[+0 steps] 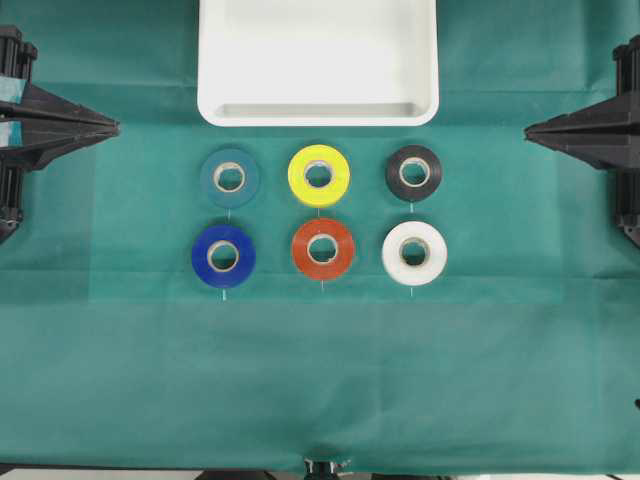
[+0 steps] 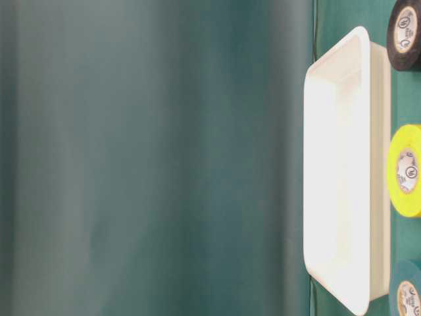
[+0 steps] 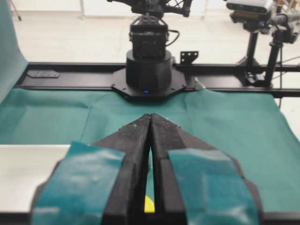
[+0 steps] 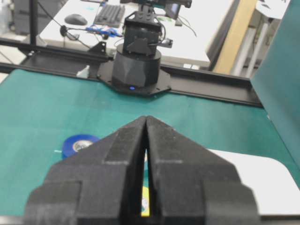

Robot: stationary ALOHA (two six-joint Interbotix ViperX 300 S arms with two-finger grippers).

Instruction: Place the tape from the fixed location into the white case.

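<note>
The black tape roll [image 1: 414, 172] with a pale core lies flat on the green cloth at the right end of the back row; it also shows in the table-level view [image 2: 405, 33]. The white case [image 1: 318, 62] stands empty at the back middle, just behind the rolls, and shows in the table-level view [image 2: 342, 171]. My left gripper [image 1: 112, 127] is shut and empty at the far left edge, its jaws closed tip to tip [image 3: 150, 116]. My right gripper [image 1: 530, 128] is shut and empty at the far right edge [image 4: 146, 119]. Both are well apart from the rolls.
Other rolls lie in two rows: teal [image 1: 229, 177], yellow [image 1: 318, 174], dark blue [image 1: 223, 256], red-orange [image 1: 322, 249], white [image 1: 414, 253]. Each arm's base [image 3: 147, 70] stands opposite the other wrist camera. The green cloth [image 1: 320, 380] covers the table.
</note>
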